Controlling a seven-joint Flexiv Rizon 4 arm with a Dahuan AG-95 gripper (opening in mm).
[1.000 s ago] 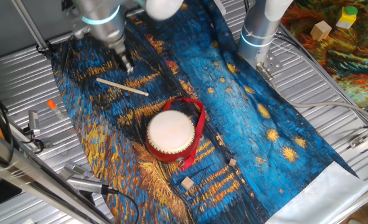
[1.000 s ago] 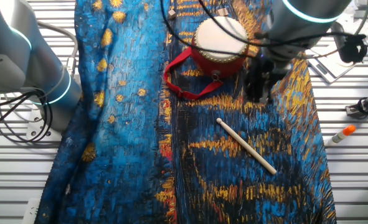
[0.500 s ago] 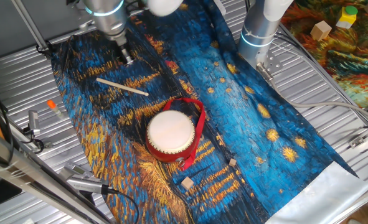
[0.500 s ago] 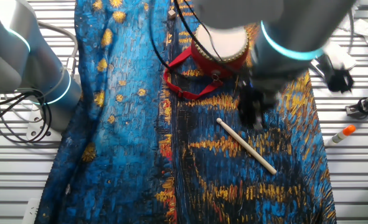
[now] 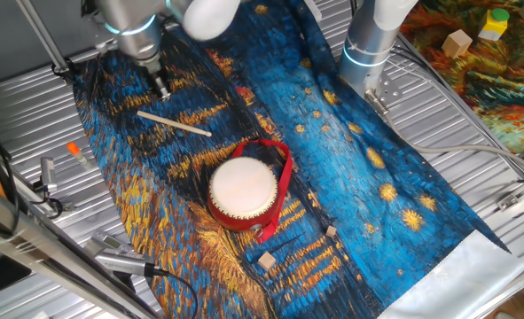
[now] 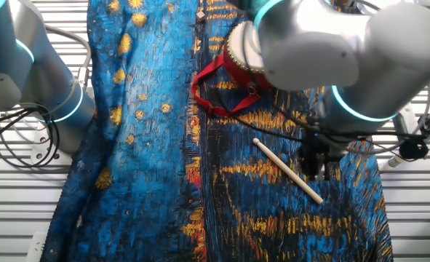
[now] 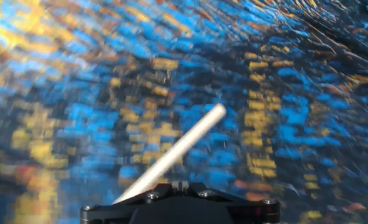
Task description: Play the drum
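One fixed view | tool points down (above stick) | empty

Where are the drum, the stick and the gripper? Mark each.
drum [image 5: 242, 188]: one fixed view, middle of the cream skin.
stick [image 6: 288, 171]: the other fixed view, mid-shaft.
gripper [image 5: 161, 89]: one fixed view, at the fingertips above the cloth.

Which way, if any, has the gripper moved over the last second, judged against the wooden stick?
Yes. The gripper has moved away from the drum toward the far end of the stick, which has stayed put on the cloth.
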